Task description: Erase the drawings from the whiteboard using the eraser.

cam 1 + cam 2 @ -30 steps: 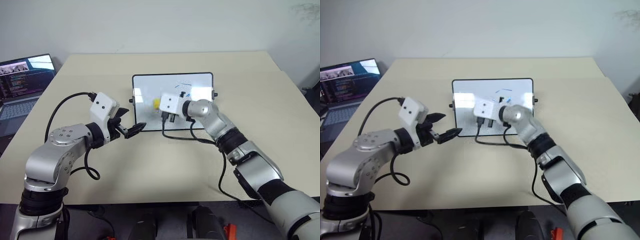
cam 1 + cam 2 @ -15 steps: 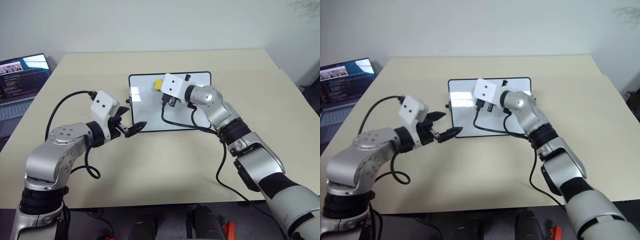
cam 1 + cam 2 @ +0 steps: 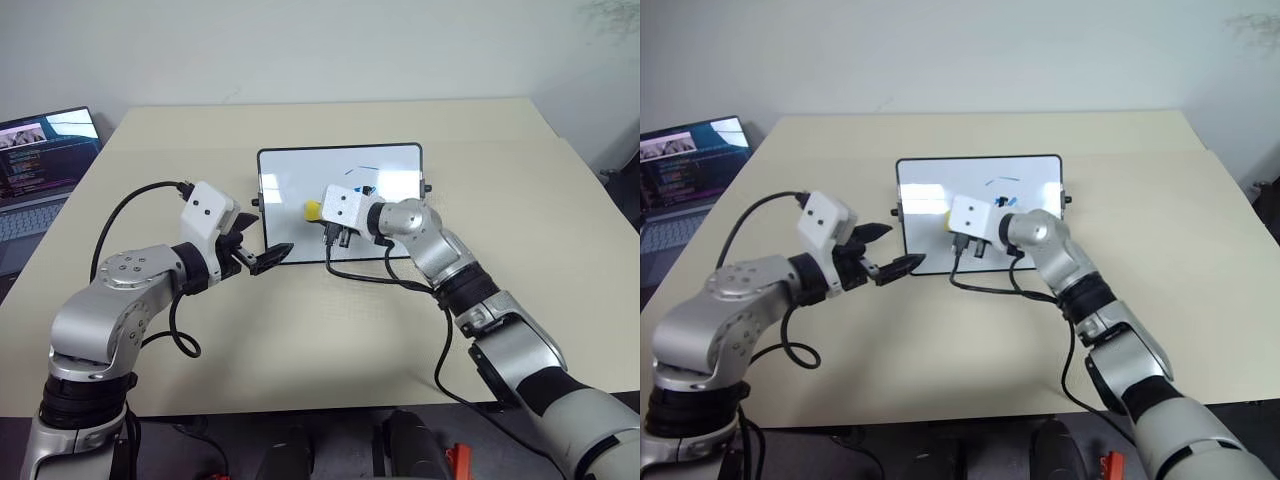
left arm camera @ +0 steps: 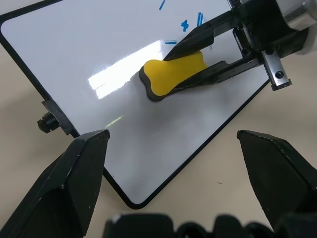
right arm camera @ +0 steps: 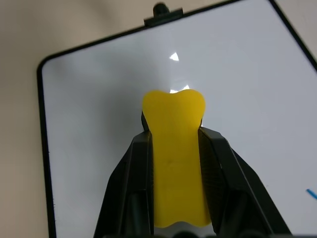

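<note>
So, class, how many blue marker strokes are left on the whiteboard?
4 show: four short blue strokes clustered on the whiteboard beside the eraser. The right gripper may hide more.

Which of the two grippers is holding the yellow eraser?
The right gripper: its black fingers are closed on the sides of the yellow eraser over the whiteboard. The left gripper is open and empty at the board's corner.

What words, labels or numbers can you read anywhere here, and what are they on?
No text can be read.
Whiteboard: the drawings are blue strokes and squiggles, not letters or numbers.
Laptop: lines of text on its screen, too small to read.
Eraser, held in the right claw: plain yellow, no label.
</note>
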